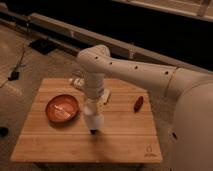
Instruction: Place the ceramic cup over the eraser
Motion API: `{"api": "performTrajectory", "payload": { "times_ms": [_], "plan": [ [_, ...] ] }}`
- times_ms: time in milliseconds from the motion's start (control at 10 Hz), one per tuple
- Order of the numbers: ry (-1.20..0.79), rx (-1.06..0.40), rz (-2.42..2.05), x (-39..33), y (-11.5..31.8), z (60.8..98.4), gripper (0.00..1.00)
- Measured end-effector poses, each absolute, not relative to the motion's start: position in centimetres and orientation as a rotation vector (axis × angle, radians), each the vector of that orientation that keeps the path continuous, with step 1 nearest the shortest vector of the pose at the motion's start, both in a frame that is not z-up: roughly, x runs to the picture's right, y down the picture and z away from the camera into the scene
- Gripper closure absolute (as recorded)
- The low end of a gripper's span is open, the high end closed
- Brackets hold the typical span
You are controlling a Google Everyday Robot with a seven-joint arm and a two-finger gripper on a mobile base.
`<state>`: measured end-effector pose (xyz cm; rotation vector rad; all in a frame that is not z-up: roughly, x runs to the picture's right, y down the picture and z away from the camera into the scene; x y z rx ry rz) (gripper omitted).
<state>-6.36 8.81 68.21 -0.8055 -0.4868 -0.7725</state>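
Observation:
My gripper (93, 116) hangs at the lower end of the white arm, over the middle of the wooden table (120, 140). A small white tapered shape, which looks like the ceramic cup (94, 121), sits right at the gripper's lower end. I cannot tell whether the gripper holds it. A small dark tip, likely the eraser (93, 131), shows just under that shape at the table's surface. Most of it is hidden.
An orange-red bowl (62, 108) stands left of the gripper. A cream flat block (105, 95) lies behind the arm and a red oval thing (138, 102) to the right. Small pale items (77, 81) sit at the table's back edge. Dark floor surrounds the table.

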Motion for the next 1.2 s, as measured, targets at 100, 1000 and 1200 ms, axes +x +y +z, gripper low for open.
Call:
{"api": "performTrajectory", "payload": {
  "times_ms": [100,1000,1200],
  "plan": [
    [-0.490,-0.816,-0.770,-6.4,9.2,68.9,0.76],
    [-0.492,-0.851,-0.779,-6.4,12.3,72.7,0.37],
    [-0.516,-0.860,-0.771,-6.5,12.8,73.3,0.54]
  ]
}}
